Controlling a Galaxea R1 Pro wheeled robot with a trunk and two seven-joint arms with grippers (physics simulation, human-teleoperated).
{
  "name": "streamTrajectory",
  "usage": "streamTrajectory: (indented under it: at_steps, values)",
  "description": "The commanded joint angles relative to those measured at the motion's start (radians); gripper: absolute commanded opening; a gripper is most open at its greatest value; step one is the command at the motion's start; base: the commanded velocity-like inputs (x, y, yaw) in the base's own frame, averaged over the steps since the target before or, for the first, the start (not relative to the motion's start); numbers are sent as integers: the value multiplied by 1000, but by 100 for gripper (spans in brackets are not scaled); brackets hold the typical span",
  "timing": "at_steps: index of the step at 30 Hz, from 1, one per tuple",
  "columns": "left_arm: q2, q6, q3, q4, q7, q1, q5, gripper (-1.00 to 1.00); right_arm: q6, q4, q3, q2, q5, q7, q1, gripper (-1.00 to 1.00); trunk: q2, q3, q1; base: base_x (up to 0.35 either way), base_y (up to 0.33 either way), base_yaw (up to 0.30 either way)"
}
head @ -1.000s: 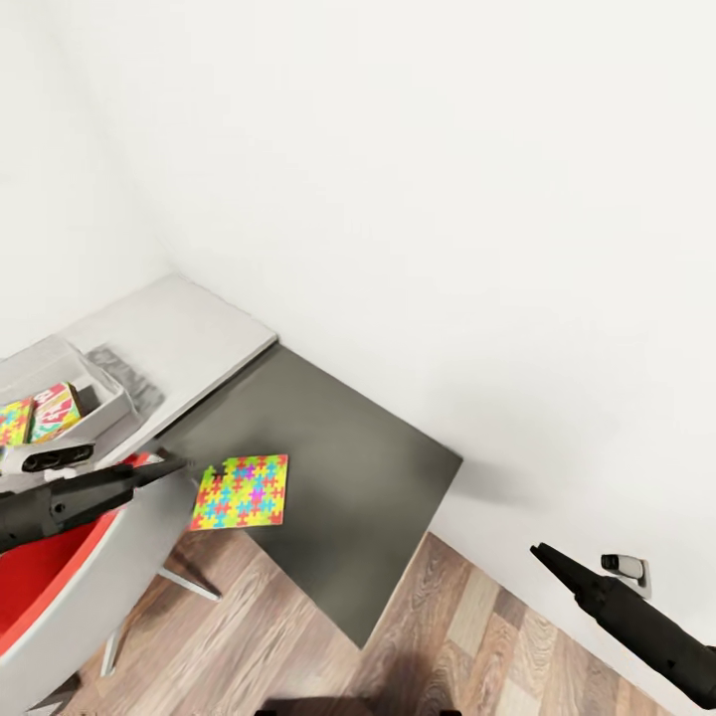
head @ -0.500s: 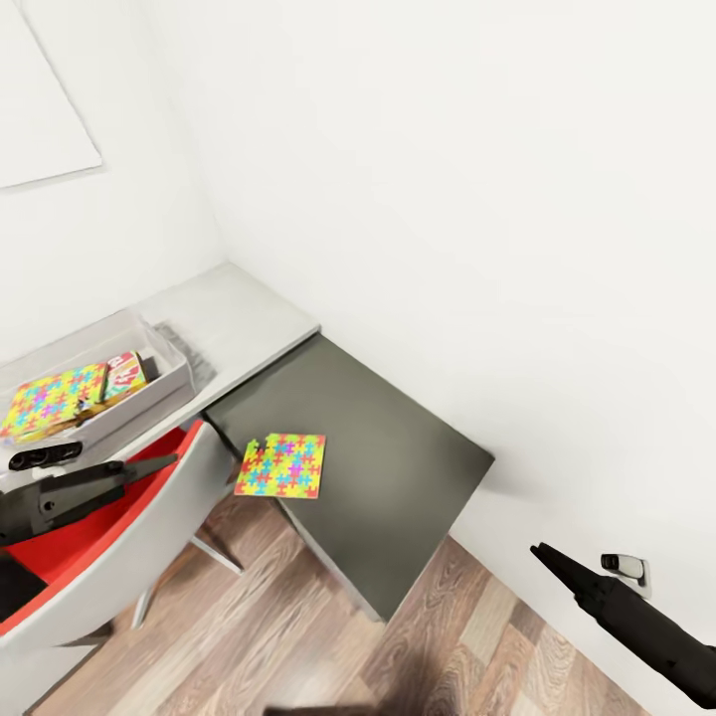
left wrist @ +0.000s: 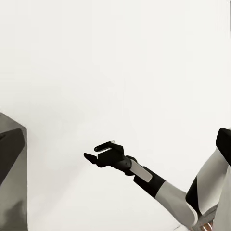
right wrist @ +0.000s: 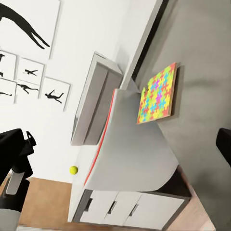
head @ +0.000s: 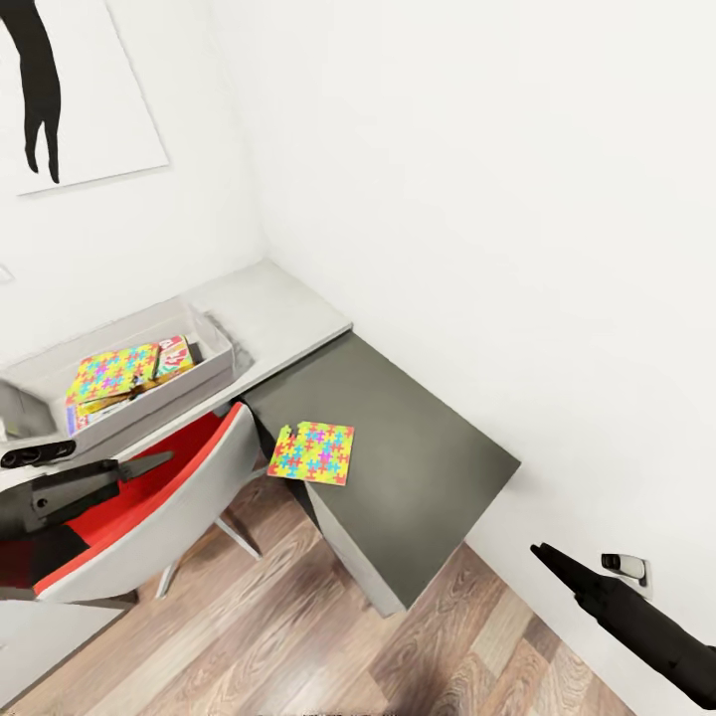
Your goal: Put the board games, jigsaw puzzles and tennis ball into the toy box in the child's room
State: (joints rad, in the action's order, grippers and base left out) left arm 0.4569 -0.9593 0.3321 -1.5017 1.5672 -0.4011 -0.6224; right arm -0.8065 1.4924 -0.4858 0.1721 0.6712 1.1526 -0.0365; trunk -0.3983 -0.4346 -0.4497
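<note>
Jigsaw puzzle (head: 311, 452) on dark lower table (head: 428, 467) – both hands' grip state unclear.

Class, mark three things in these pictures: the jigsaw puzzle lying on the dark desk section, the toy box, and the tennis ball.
jigsaw puzzle (head: 312, 451): head view, middle of its coloured face.
toy box (head: 221, 353): head view, its right end wall.
tennis ball (right wrist: 73, 170): right wrist view, centre of the ball.

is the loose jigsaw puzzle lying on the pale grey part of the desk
No, the jigsaw puzzle lies flat on the lower dark grey section of the desk, near its edge beside the red chair.
</note>
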Motion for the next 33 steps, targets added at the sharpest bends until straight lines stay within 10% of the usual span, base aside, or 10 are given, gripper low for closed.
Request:
streamTrajectory:
  at_steps: [1,33]
  values:
    - [0,-14,1,0,4,-1,1,100,-6,0,0,0,4,1,0,100,-2,0,0,-129,0,145]
    - [2,-21,5,0,4,-1,1,100,-5,14,-2,0,3,59,0,100,-2,48,0,-16,11,165]
